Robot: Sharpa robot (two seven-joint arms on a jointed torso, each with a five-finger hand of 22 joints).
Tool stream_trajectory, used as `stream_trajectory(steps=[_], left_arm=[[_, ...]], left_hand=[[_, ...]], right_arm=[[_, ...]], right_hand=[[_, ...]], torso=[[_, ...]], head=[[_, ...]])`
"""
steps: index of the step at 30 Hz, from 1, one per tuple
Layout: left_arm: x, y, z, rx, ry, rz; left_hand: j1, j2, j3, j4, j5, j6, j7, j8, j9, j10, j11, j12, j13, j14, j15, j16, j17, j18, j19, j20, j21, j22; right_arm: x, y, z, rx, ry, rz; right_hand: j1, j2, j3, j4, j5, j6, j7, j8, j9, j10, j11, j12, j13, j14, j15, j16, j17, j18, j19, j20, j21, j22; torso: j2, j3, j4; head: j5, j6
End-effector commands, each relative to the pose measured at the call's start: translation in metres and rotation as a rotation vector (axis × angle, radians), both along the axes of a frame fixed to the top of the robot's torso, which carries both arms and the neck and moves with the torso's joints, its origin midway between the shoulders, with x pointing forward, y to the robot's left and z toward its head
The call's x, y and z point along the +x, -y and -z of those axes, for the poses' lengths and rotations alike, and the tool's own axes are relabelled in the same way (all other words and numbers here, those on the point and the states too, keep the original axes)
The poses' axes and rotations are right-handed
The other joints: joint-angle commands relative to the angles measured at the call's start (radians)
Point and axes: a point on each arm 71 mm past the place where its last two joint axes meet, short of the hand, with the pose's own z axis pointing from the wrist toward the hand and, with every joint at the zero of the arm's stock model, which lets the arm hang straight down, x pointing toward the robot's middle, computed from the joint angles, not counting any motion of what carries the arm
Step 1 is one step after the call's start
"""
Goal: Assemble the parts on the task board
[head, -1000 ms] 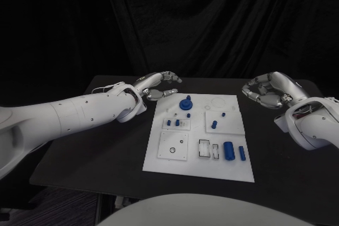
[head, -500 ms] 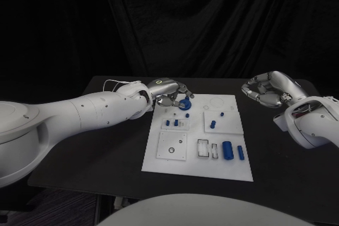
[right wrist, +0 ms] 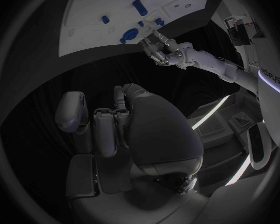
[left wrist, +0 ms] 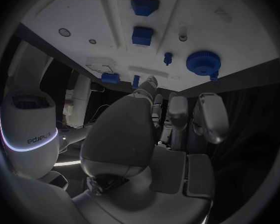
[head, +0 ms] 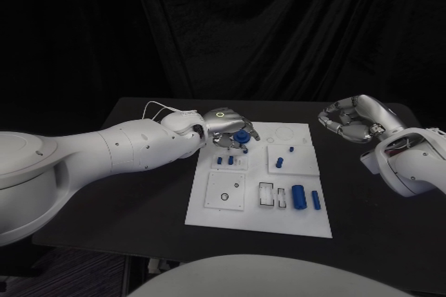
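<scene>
Head view first: I see the task board (head: 261, 200) lying in the middle of the black table (head: 121, 194), and my left hand (head: 227, 125) sits over the board's far left corner, right at the blue gear (head: 241, 136). From this angle the fingers partly cover the gear, so I cannot tell whether they touch it or only hover above it. The left wrist view helps little: the gear (left wrist: 204, 63) lies beyond the fingertips (left wrist: 150, 82), which look loosely curled and apart, with a gap showing between them and the part. I would not call that a grip, but I cannot say for sure.

My right hand (head: 351, 120) is held off the board, above the table's far right side, fingers curled inward with nothing visible in them. The right wrist view shows the same hand (right wrist: 118, 115) from behind, fingers folded in.

On the board, two blue cylinders (head: 299, 196) lie side by side near the front right, just beside a pair of small rectangular slots (head: 269, 194). Several small blue pegs (head: 229, 160) stand behind the raised square plate (head: 227, 191) on the left; they are too small for me to make out their shapes. A smaller peg (head: 280, 162) sits on the middle right plate.
</scene>
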Motion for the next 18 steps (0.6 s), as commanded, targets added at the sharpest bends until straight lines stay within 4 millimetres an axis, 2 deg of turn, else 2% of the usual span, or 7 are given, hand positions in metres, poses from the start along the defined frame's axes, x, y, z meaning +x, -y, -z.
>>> stream_trajectory(steps=[1,13,18], left_arm=[[-0.0001,0.0036,0.0022,0.066,0.015,-0.008],[0.0022,0.0083,0.006,0.109,-0.017,-0.051],[0.0024,0.0103,0.0072,0.119,-0.03,-0.055]], left_hand=[[-0.005,-0.006,0.007,0.003,-0.003,0.011,-0.001,0.005,0.001,0.015,0.002,-0.001,0.004,0.009,-0.002,0.006,-0.002,-0.006,0.006,-0.001,0.006,0.163],[-0.014,-0.011,0.024,0.004,0.017,0.063,0.022,0.024,0.017,0.051,0.015,-0.002,0.023,0.012,0.003,0.018,-0.01,-0.009,0.009,0.003,0.021,0.165],[-0.014,-0.012,0.037,0.003,0.026,0.085,0.027,0.03,0.026,0.073,0.016,0.001,0.036,0.016,0.005,0.026,-0.01,-0.01,0.012,0.005,0.03,0.166]], right_arm=[[-0.0012,-0.0004,0.0016,-0.002,-0.014,-0.004],[-0.0013,0.0,0.0037,-0.007,-0.034,-0.002],[-0.0016,-0.0002,0.0042,-0.007,-0.036,-0.003]], right_hand=[[0.012,-0.001,0.007,0.0,0.006,-0.004,0.0,0.007,0.001,0.011,-0.001,0.008,0.154,0.056,-0.003,0.005,0.176,0.012,0.008,0.001,0.005,0.138],[0.011,0.0,0.007,0.001,0.007,-0.006,0.001,0.007,0.002,0.011,0.0,0.008,0.153,0.057,-0.003,0.006,0.177,0.012,0.009,0.001,0.006,0.138],[0.011,0.0,0.007,0.001,0.007,-0.006,0.001,0.007,0.002,0.011,0.0,0.008,0.153,0.057,-0.003,0.006,0.177,0.012,0.009,0.001,0.006,0.138]], torso=[[0.003,-0.0007,-0.0018],[0.0,-0.0015,-0.0044],[0.001,-0.0015,-0.0019]], head=[[-0.001,0.0],[-0.001,0.0],[-0.005,0.0]])
